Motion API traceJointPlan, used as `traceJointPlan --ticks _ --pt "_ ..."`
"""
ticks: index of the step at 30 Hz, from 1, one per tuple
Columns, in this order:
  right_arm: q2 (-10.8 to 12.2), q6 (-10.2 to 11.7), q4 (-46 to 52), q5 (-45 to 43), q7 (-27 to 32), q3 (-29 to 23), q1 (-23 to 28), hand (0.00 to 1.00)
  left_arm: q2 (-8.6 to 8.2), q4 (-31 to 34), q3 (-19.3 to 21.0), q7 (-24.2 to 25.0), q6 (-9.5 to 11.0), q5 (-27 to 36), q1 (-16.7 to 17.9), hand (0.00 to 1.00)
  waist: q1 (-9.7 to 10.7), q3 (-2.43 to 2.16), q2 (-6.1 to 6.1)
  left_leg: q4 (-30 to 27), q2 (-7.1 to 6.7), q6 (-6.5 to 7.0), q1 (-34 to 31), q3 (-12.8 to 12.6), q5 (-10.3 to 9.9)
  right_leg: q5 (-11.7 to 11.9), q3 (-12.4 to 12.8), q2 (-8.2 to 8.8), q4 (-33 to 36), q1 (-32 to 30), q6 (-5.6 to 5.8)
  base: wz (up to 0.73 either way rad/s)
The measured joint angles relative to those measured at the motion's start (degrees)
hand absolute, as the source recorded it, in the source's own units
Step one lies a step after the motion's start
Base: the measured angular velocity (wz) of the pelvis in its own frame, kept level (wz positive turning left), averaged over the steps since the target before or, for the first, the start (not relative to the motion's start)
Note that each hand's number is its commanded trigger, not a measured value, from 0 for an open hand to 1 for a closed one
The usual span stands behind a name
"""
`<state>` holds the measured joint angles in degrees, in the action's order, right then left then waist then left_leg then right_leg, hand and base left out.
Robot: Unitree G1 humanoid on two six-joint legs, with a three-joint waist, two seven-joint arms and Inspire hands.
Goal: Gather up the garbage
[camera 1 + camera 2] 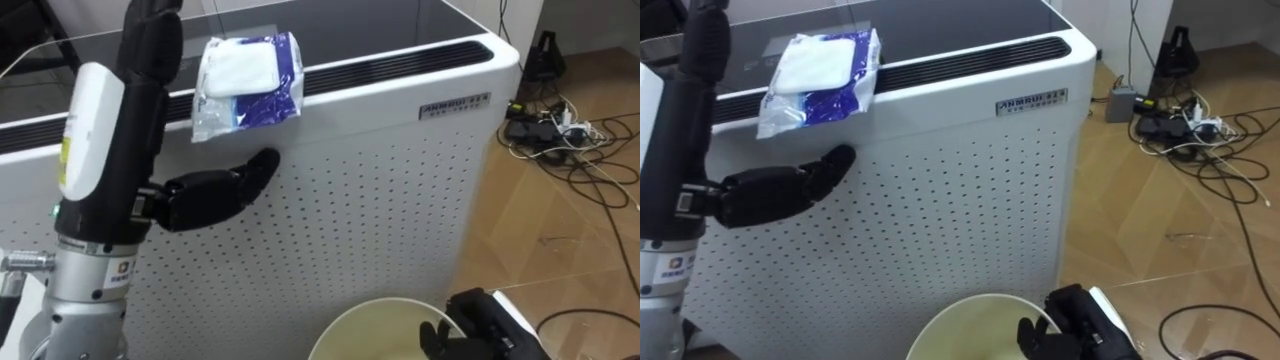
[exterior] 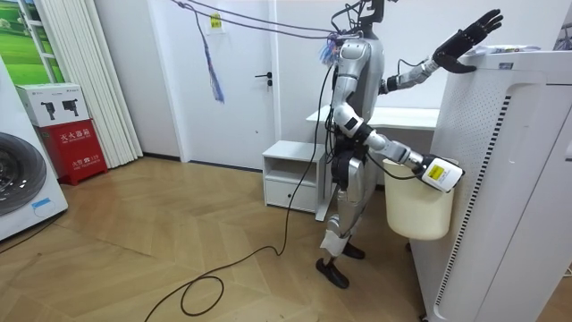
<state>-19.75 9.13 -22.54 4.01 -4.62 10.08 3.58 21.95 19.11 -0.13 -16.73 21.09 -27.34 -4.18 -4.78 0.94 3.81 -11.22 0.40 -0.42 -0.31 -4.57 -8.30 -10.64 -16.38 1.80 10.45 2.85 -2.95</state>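
While the wipes packet [image 1: 248, 80] lies at the front top edge of the appliance [image 1: 400, 190], the left hand [image 1: 210, 195] is held flat-fingered to the left of it (empty, presumably to reach); the bin [image 1: 350, 320] is gripped by the right hand [image 1: 470, 330] for catching.

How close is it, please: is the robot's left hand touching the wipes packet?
Apart. In the left eye view the open left hand's thumb sits below the wipes packet, with white panel showing between them.
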Motion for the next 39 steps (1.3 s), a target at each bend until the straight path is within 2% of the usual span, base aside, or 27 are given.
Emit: traceJointPlan --ticks 10,15,19,23,25,27,32,36,39 --pt "0.1 -0.4 0.0 -0.1 0.0 0.0 0.0 1.00 0.01 0.8 0.0 2.4 -1.4 -3.7 0.0 0.00 -0.1 -0.21 0.12 -0.1 0.07 0.00 0.1 0.0 0.0 0.0 0.0 0.03 0.3 0.0 0.00 0.00" --pt "0.2 -0.5 0.0 -1.8 -0.4 0.0 0.0 1.00 0.01 1.5 0.0 4.6 -3.3 -3.8 0.0 0.00 0.1 -0.41 0.43 0.0 0.07 0.00 0.7 -0.2 0.0 0.0 0.4 0.02 0.3 0.4 0.00 -0.03" --pt "0.4 -0.5 0.0 -2.5 -0.5 0.0 0.0 1.00 0.02 1.5 0.0 6.1 -3.7 -3.7 0.0 0.00 0.4 -0.63 0.76 0.2 0.07 0.00 1.1 -0.3 0.0 0.0 0.5 0.02 0.3 0.8 0.00 -0.01" --pt "0.0 -0.6 0.0 -2.3 -0.6 0.0 0.0 1.00 0.71 1.5 0.0 7.4 -4.9 -3.7 0.0 0.00 0.5 -0.72 1.03 0.5 0.12 0.00 1.8 -0.9 0.0 0.0 0.6 0.05 0.2 1.1 0.03 -0.02" --pt "-0.1 -0.6 0.1 -2.3 -0.8 0.0 0.0 1.00 1.14 1.4 0.0 7.8 -5.4 -3.8 0.0 0.99 0.8 -0.70 1.10 0.6 0.14 0.00 1.9 -1.0 0.0 0.0 0.6 0.05 0.2 1.2 0.03 -0.02" --pt "-0.1 -1.7 1.3 -2.3 -2.0 -0.1 0.0 1.00 1.34 1.4 0.0 9.7 -6.3 -3.9 0.0 1.00 1.3 -0.68 1.22 0.6 0.12 0.00 2.0 -0.9 0.0 0.0 0.6 0.06 0.2 1.2 0.04 0.00" --pt "-0.1 -1.7 2.1 -2.3 -3.9 -0.1 0.0 1.00 1.53 1.4 -0.1 13.5 -7.8 -4.3 0.1 1.00 1.6 -0.52 1.58 0.8 0.14 0.00 2.2 -1.0 0.0 0.0 0.6 0.06 0.3 1.3 0.04 0.00" --pt "0.1 -2.6 2.2 -2.3 -5.2 -0.2 0.0 1.00 1.61 2.5 0.9 14.0 -7.9 -5.0 -0.1 1.00 1.7 -0.14 2.10 0.8 0.09 0.00 2.3 -1.0 0.0 -0.2 0.6 0.15 0.2 1.0 0.22 0.00" --pt "0.0 -3.5 2.2 -2.3 -6.2 -0.2 0.0 1.00 1.73 3.0 1.8 14.6 -7.9 -5.6 -0.3 1.00 1.8 -0.29 2.79 0.8 0.00 0.00 2.5 -1.1 0.0 -0.2 0.7 0.25 0.3 1.1 0.28 -0.01"
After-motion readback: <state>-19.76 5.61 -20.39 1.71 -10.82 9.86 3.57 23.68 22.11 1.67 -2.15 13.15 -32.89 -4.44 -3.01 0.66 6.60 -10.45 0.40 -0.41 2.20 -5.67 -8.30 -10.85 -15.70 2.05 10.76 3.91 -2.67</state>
